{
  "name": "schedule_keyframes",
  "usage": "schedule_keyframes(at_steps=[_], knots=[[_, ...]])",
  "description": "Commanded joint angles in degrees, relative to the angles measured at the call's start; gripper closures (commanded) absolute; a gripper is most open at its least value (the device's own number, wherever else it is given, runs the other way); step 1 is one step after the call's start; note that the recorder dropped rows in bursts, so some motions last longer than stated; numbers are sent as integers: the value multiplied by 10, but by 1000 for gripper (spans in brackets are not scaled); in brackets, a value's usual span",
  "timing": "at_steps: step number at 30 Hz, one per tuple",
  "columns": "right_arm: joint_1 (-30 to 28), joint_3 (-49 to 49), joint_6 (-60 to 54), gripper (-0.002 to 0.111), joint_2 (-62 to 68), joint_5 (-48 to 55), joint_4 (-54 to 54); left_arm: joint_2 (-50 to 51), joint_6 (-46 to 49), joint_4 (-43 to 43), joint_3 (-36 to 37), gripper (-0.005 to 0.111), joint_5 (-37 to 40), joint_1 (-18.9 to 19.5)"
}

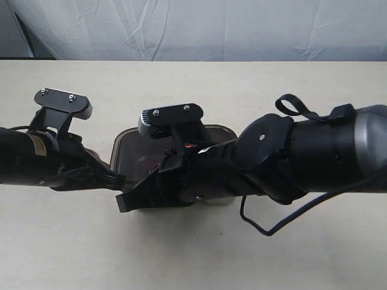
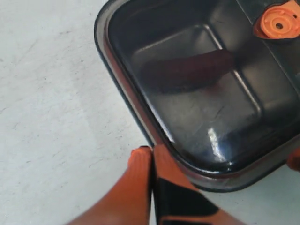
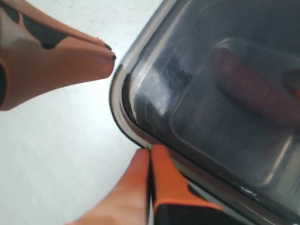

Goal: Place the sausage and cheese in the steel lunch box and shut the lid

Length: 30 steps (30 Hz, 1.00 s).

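Sausage (image 2: 187,70) dim through smoky lid (image 2: 225,126); steel lunch box (image 3: 119,108) apparently mostly covered.

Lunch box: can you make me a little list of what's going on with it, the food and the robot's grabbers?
lid: on the steel lunch box, dark and see-through
valve: orange, on the lid
sausage: inside the box, seen through the lid
cheese: not visible in any view
left gripper: shut, tips at the lid's edge
right gripper: shut, tips at the lid's edge near a corner
table: pale, the box sits on it
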Motion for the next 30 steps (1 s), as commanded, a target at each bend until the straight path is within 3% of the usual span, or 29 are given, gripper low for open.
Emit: schedule_keyframes(at_steps=[1, 6, 16, 24, 30], knots=[[-1, -2, -3, 108, -18, -5, -6, -4, -7, 7, -2, 106, -6, 28], [-1, -1, -3, 108, -15, -4, -9, -3, -22, 2, -2, 106, -7, 56], [-3, -1, -3, 109, -69, -85, -16, 34, -22, -19, -2, 106, -11, 55], [-49, 9, -3, 109, -90, -83, -12, 44, -12, -45, -3, 106, -12, 55], [-61, 50, -3, 109, -90, -94, -12, 46, -2, -50, -3, 106, -15, 21]])
